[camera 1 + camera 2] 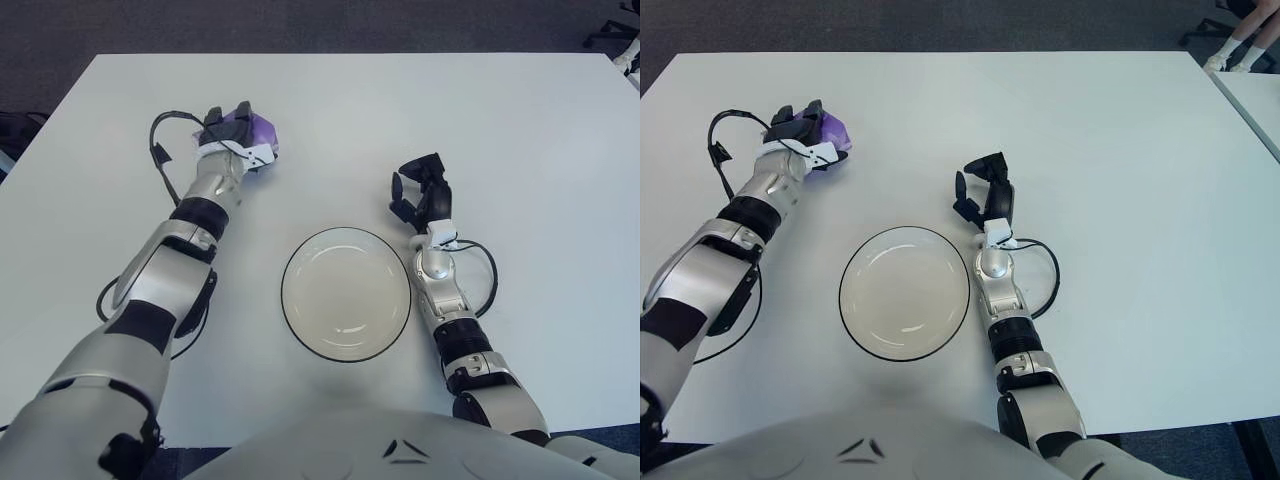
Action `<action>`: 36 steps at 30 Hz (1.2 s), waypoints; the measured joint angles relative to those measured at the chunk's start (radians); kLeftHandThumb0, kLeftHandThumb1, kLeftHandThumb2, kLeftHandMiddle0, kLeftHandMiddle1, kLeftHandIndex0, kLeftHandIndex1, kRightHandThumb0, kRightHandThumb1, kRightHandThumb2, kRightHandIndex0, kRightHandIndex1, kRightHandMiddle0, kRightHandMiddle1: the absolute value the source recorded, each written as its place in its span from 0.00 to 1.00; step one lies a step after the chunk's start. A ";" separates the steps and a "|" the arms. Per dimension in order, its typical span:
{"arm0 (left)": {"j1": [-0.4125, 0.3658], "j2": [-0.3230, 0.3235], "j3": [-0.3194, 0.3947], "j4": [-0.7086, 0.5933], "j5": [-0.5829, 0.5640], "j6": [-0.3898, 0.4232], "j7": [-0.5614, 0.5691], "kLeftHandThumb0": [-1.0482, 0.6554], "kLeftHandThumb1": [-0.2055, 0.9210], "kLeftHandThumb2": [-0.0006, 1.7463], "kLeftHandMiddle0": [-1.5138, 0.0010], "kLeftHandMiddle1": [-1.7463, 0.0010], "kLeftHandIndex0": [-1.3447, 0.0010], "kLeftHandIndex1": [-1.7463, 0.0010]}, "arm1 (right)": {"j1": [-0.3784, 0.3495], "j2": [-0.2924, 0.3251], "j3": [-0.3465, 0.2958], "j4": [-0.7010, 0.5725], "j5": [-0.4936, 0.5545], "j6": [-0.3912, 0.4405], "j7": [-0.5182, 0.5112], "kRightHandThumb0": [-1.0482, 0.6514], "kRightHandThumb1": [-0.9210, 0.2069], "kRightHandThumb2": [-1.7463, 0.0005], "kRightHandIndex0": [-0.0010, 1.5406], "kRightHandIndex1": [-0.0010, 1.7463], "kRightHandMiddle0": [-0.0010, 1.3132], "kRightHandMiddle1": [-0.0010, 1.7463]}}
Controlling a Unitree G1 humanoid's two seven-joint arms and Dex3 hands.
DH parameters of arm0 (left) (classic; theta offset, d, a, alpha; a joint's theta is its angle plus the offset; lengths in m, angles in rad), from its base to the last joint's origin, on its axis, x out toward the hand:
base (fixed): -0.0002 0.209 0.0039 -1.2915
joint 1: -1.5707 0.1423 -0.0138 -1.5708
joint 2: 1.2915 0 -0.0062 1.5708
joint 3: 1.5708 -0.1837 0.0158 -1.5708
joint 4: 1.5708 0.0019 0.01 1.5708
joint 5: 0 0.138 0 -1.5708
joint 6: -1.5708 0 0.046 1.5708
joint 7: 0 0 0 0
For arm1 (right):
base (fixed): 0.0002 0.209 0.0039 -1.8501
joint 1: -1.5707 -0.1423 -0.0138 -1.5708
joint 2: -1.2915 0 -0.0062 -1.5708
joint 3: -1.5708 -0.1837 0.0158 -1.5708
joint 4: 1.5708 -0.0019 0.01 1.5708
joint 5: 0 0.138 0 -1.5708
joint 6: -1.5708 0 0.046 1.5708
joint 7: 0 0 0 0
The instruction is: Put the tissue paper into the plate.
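Observation:
The tissue paper (263, 128) is a small purple pack lying at the back left of the white table (520, 140). My left hand (228, 130) lies over it with the dark fingers spread over the pack, so only its right part shows. The plate (345, 300), round, white and dark-rimmed, stands empty at the front middle, well apart from the pack. Just right of the plate's far edge my right hand (420, 190) shows with its fingers loosely spread and nothing in them.
A black cable (158, 152) loops beside my left wrist, and another cable (487, 272) curves right of my right forearm. The table's far edge runs along the top. A second table edge (1252, 95) shows at the far right.

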 measured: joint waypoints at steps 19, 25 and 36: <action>0.045 -0.041 0.052 0.109 -0.065 -0.139 0.438 0.56 0.32 0.83 0.57 0.05 0.63 0.00 | -0.004 0.000 -0.001 0.003 0.001 -0.008 0.002 0.39 0.24 0.48 0.40 0.78 0.27 1.00; 0.041 -0.055 0.062 0.126 -0.085 -0.154 0.498 0.61 0.19 0.92 0.42 0.09 0.54 0.00 | -0.005 0.000 -0.004 0.005 0.002 -0.017 0.011 0.39 0.21 0.51 0.39 0.77 0.26 1.00; 0.037 -0.066 0.093 0.139 -0.125 -0.183 0.541 0.61 0.15 0.95 0.39 0.08 0.52 0.00 | -0.011 0.001 -0.010 0.015 0.006 -0.021 0.020 0.39 0.23 0.49 0.39 0.78 0.27 1.00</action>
